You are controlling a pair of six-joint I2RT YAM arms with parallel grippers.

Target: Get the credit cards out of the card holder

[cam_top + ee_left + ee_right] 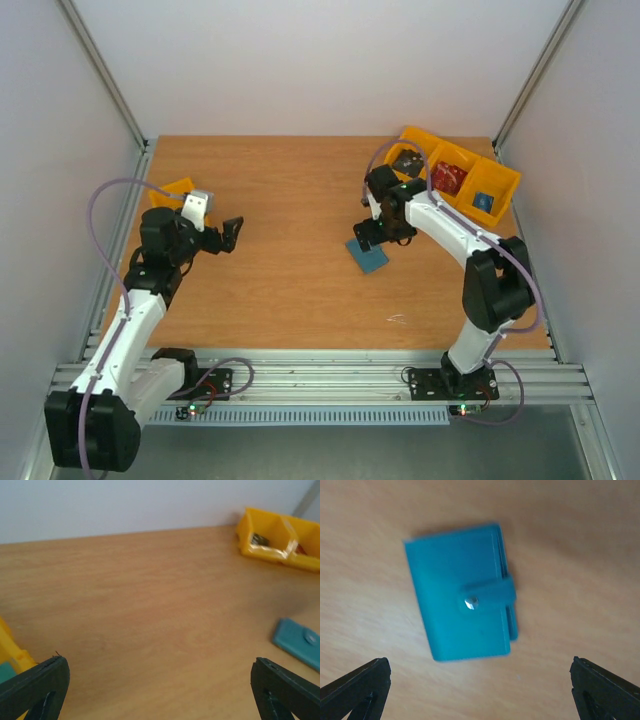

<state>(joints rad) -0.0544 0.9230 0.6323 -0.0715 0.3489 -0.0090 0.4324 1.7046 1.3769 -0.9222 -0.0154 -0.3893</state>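
Card holder (462,595) — smooth teal rectangle, strap fastened by a metal snap — lies flat on your wood-grain table (290,300), right of centre, under your right gripper (479,672); it and the left gripper (160,675) gape wide, empty.

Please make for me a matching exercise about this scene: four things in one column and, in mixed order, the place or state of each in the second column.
1. card holder
2. left gripper
3. right gripper
4. yellow bins

a. at the far right corner of the table
b. open, poised over the card holder
c. lying flat, strap snapped shut
d. open, over the left side of the table

Pairs: 1-c, 2-d, 3-b, 4-a.
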